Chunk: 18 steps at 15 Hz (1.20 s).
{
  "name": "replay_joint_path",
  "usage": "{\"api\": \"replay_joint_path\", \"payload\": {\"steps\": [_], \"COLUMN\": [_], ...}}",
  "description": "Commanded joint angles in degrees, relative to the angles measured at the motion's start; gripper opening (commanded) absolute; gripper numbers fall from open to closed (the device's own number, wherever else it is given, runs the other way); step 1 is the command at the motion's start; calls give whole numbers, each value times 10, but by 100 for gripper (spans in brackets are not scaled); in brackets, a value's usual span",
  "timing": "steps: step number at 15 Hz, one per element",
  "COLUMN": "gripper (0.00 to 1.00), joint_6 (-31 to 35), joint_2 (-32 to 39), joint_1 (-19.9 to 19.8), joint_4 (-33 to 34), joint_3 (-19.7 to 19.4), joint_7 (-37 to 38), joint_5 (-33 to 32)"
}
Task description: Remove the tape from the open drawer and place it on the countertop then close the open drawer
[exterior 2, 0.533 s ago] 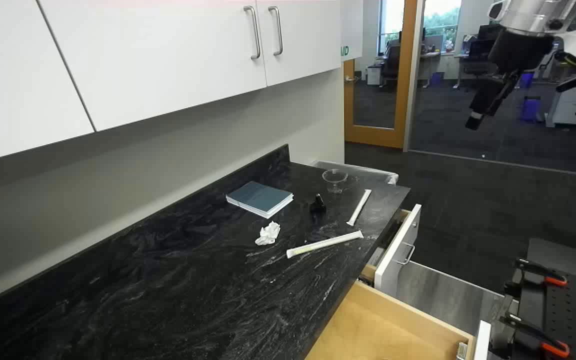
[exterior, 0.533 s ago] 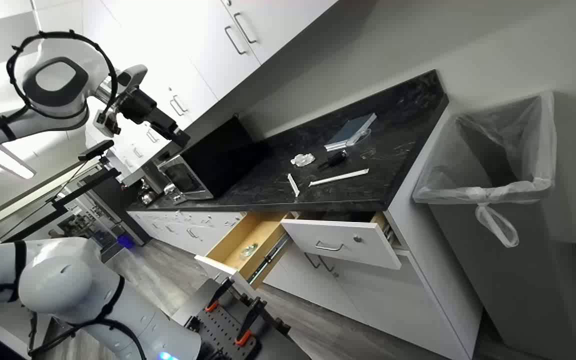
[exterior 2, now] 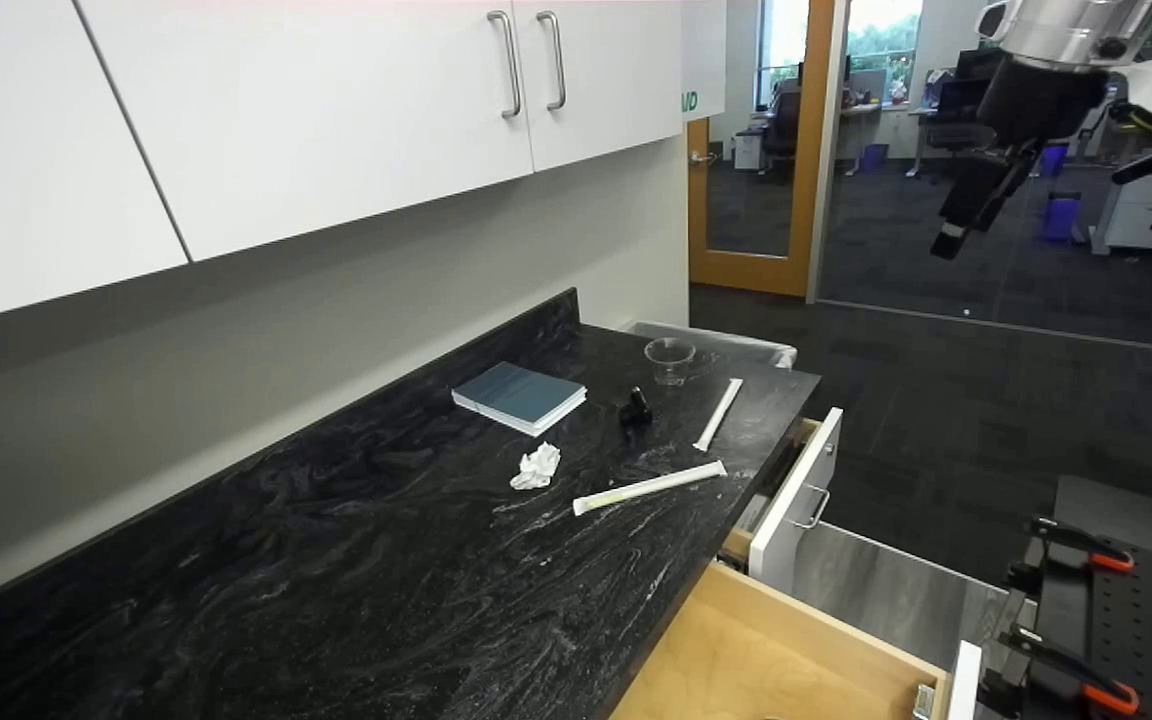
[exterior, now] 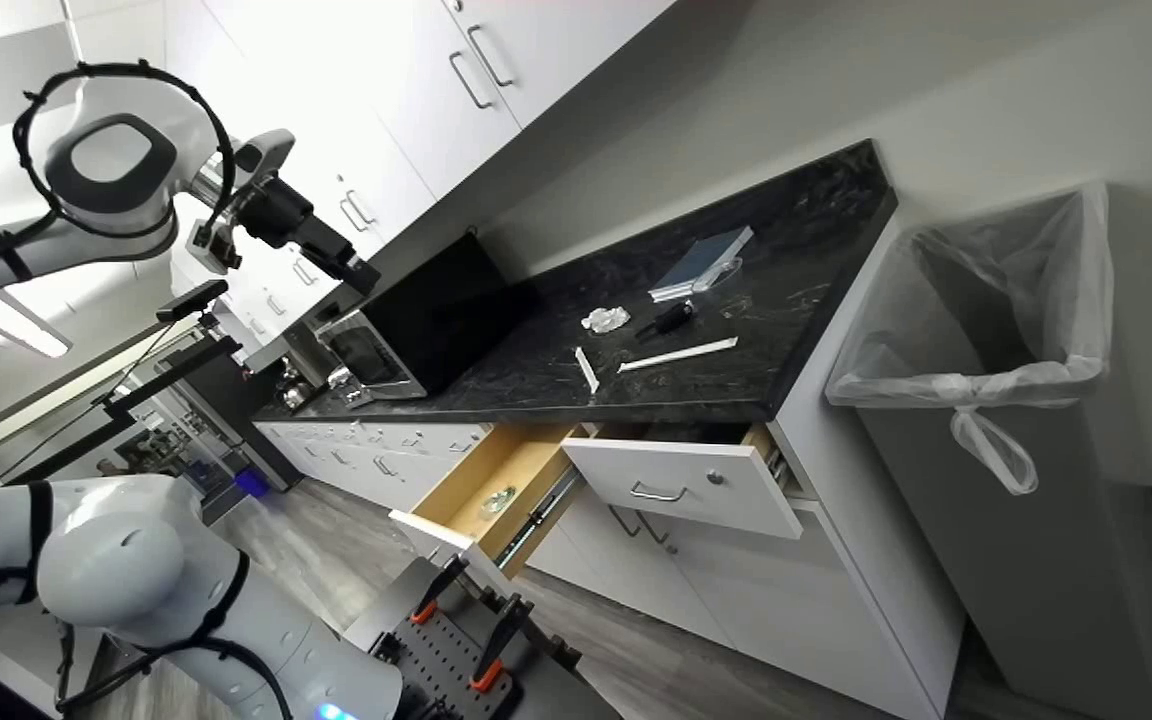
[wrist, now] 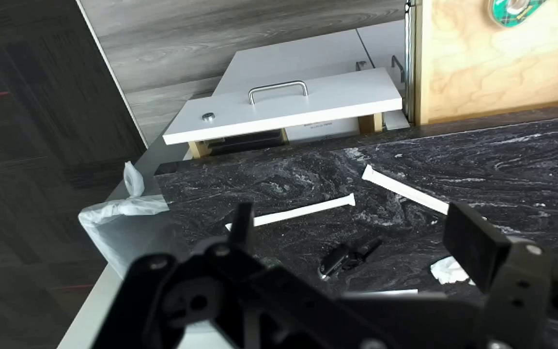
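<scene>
A green tape roll in a clear dispenser (exterior: pixel 498 500) lies on the wooden floor of the open drawer (exterior: pixel 526 468). The tape (wrist: pixel 512 8) shows at the top right edge of the wrist view, inside the same drawer (wrist: pixel 497 72). The drawer (exterior 2: pixel 776 640) is pulled well out from under the black countertop (exterior 2: pixel 336 560). My gripper (wrist: pixel 356 230) has its fingers wide apart with nothing between them. In both exterior views my gripper (exterior: pixel 364 278) (exterior 2: pixel 948 243) hangs high in the air, apart from the drawer and the countertop.
A wider white drawer (exterior: pixel 676 480) beside it is partly open. The countertop bears a book (exterior 2: pixel 521 395), crumpled paper (exterior 2: pixel 536 467), two white wrapped sticks (wrist: pixel 303 211), a black key fob (wrist: pixel 337 259) and a clear cup (exterior 2: pixel 671 360). A lined grey bin (exterior: pixel 1026 500) stands at its end.
</scene>
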Motion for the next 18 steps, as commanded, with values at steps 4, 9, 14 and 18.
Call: {"api": "replay_joint_path", "payload": {"steps": [4, 9, 14, 18], "gripper": [100, 100, 100, 100], "joint_6": [-2, -4, 60, 48], "joint_2": [7, 49, 89, 93], "joint_1": [11, 64, 99, 108], "joint_4": [5, -7, -37, -34], "joint_3": [10, 64, 111, 103], "joint_7": [-2, 17, 25, 17], "joint_5": [-4, 34, 36, 39]}}
